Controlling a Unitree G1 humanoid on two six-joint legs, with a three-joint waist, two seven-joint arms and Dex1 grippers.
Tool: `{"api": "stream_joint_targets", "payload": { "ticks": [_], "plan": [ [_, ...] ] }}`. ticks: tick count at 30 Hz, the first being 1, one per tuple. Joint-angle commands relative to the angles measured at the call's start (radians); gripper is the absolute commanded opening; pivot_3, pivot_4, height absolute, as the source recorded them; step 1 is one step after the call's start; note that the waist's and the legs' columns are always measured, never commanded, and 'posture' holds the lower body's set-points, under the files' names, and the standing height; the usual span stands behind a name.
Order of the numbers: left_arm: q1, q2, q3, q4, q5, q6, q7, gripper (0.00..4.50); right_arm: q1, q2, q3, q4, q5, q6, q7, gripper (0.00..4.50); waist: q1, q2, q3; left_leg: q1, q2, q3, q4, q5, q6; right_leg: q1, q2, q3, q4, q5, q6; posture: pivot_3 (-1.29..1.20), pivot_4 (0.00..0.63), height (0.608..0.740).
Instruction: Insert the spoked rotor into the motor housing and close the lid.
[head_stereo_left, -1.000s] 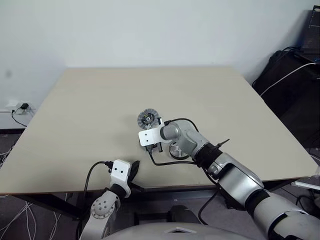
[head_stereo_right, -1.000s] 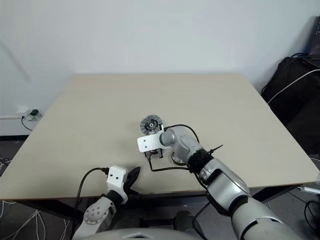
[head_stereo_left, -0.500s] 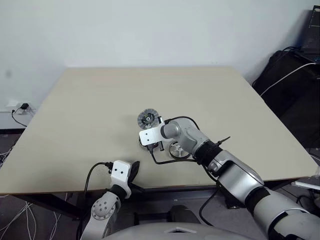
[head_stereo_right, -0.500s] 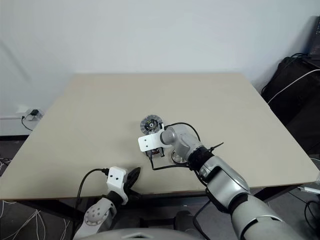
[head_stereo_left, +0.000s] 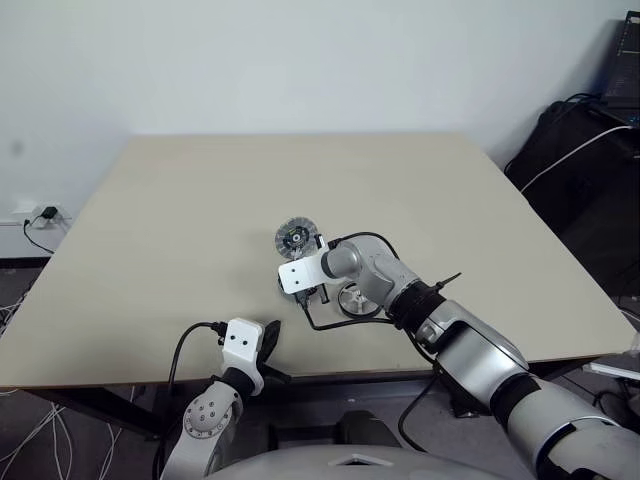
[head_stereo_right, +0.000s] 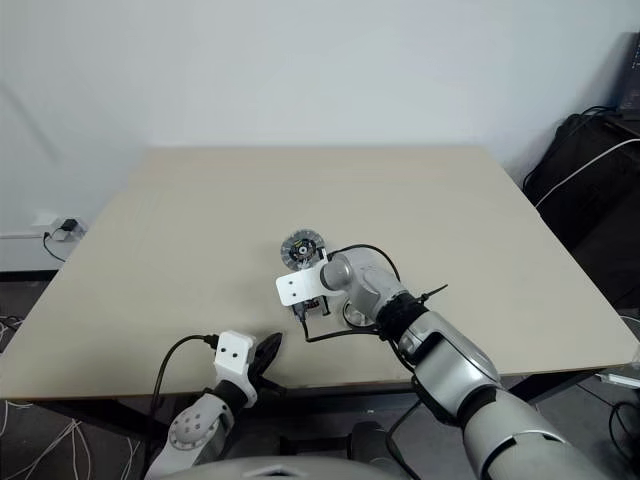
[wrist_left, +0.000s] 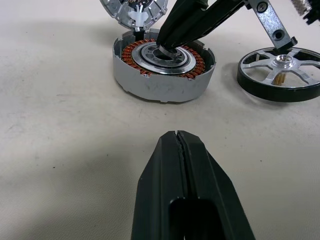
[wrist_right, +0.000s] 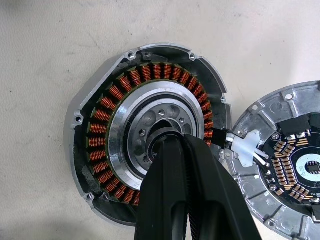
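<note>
The motor housing (wrist_left: 164, 67) sits on the table, a grey cup ringed with copper windings (wrist_right: 102, 127). My right gripper (wrist_right: 181, 141) is shut, and its tips dip into the dark bore at the housing's centre; a small thin metal ring shows clamped between them. The spoked rotor (wrist_left: 282, 72) lies flat just beside the housing, nearer my right arm (head_stereo_left: 357, 300). The lid (wrist_right: 285, 165), circuit face showing, lies against the housing's far side (head_stereo_left: 295, 237). My left gripper (wrist_left: 176, 135) is shut and empty, short of the housing at the table's front edge (head_stereo_left: 268, 345).
A beige table (head_stereo_left: 200, 200) stretches wide around the parts. A black cable (head_stereo_left: 335, 322) loops from my right wrist over the table near the rotor. Dark bags and cables (head_stereo_left: 590, 150) stand on the floor off the table's right side.
</note>
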Motion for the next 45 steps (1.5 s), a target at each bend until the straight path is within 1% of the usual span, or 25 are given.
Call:
{"api": "stream_joint_targets", "payload": {
  "ticks": [1,28,40,45],
  "plan": [
    [-0.002,-0.005,-0.005,-0.062,-0.009,0.002,0.004,0.04,-0.021,0.0,-0.007,-0.016,-0.002,-0.006,0.0,0.02,0.0,0.0,0.0,0.0,0.0,0.0,0.0,0.0,0.0,0.0,0.0,0.0,0.0,0.0,0.0,0.0,0.0,0.74],
    [-0.014,-0.016,-0.005,-0.039,-0.01,-0.002,0.004,0.04,-0.05,0.014,-0.027,-0.028,0.017,-0.006,0.008,0.02,-0.001,0.0,0.0,0.0,0.0,0.0,0.0,0.0,0.0,0.0,0.0,0.0,0.0,0.0,0.0,0.0,0.0,0.74],
    [-0.022,-0.014,0.009,0.019,-0.011,-0.042,-0.005,0.04,-0.058,0.024,-0.025,0.035,0.013,-0.009,-0.022,0.02,-0.001,0.0,0.0,0.0,0.0,0.0,0.0,0.0,0.0,0.0,0.0,0.0,0.0,0.0,0.0,0.0,0.0,0.74],
    [-0.026,-0.014,0.014,0.056,-0.012,-0.072,-0.01,0.04,-0.05,0.022,-0.02,0.035,0.014,-0.008,-0.01,0.02,-0.001,0.0,0.0,0.0,0.0,0.0,0.0,0.0,0.0,0.0,0.0,0.0,0.0,0.0,0.0,0.0,0.0,0.74]
  ]
}}
